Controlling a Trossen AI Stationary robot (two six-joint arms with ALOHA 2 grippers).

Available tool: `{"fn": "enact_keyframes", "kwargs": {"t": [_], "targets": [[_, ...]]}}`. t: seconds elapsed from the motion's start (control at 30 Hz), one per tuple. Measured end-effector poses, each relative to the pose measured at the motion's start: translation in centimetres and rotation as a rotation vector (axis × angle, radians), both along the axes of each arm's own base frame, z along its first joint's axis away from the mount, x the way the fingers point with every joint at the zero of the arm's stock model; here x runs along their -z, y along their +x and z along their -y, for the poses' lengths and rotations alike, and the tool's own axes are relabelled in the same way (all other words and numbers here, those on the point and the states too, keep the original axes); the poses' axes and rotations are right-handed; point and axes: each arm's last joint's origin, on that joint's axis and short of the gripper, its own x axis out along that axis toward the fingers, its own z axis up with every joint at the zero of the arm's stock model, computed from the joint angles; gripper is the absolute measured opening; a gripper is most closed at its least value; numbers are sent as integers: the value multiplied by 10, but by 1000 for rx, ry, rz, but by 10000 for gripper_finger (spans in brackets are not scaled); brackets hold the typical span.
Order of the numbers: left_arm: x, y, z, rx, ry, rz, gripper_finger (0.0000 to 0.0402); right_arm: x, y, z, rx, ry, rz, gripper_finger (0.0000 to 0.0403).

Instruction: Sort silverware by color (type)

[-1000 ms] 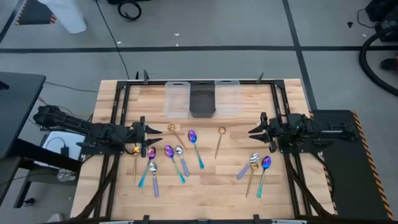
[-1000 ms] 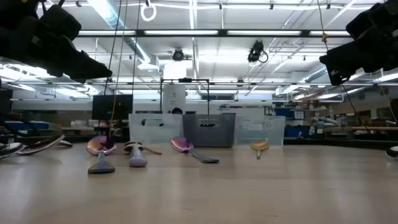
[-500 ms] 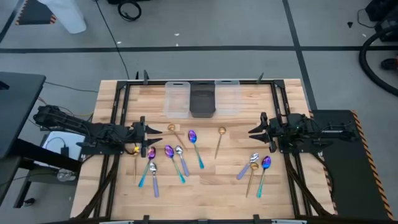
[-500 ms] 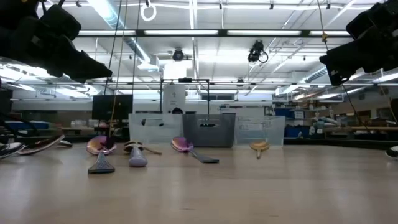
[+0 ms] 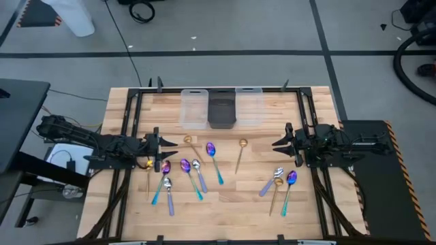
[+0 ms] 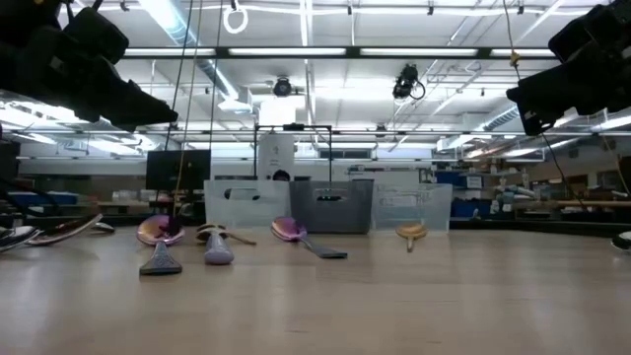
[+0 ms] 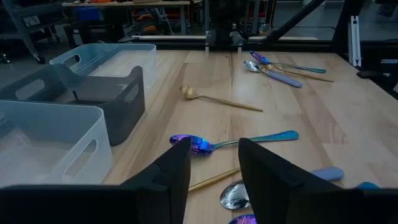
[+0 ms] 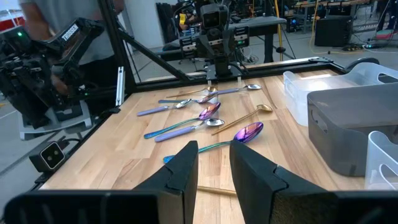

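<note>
Spoons (image 5: 197, 173) all loose on table (image 5: 225, 204), centre and lower frame: cluster left, three lower right, none in bins (image 5: 221, 107) at top centre. I judge sorting not started; next move: reach, pinch one handle. Left gripper (image 5: 158, 144) at left edge, right gripper (image 5: 281, 143) at right, both spread, empty. No change from earlier frames.

Spoons (image 6: 160, 237) lie before three bins (image 6: 332, 207); both arms hang above.
</note>
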Motion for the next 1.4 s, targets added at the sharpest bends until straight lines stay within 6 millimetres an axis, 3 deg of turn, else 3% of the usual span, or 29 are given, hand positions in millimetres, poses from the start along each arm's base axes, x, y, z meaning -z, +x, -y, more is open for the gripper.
{"fn": "enact_keyframes", "kwargs": {"t": [0.6,0.77,0.97,1.17,1.4], "targets": [[0,0,0,0,1,0,142,0,0,0,0,0,0,103],[-11,2,0,9,34,105,142,0,0,0,0,0,0,103],[-33,1,0,-2,-127,343,142,0,0,0,0,0,0,103],[-42,0,0,1,-176,446,142,0,0,0,0,0,0,103],[-59,-6,-2,14,-515,663,142,0,0,0,1,-8,7,103]]}}
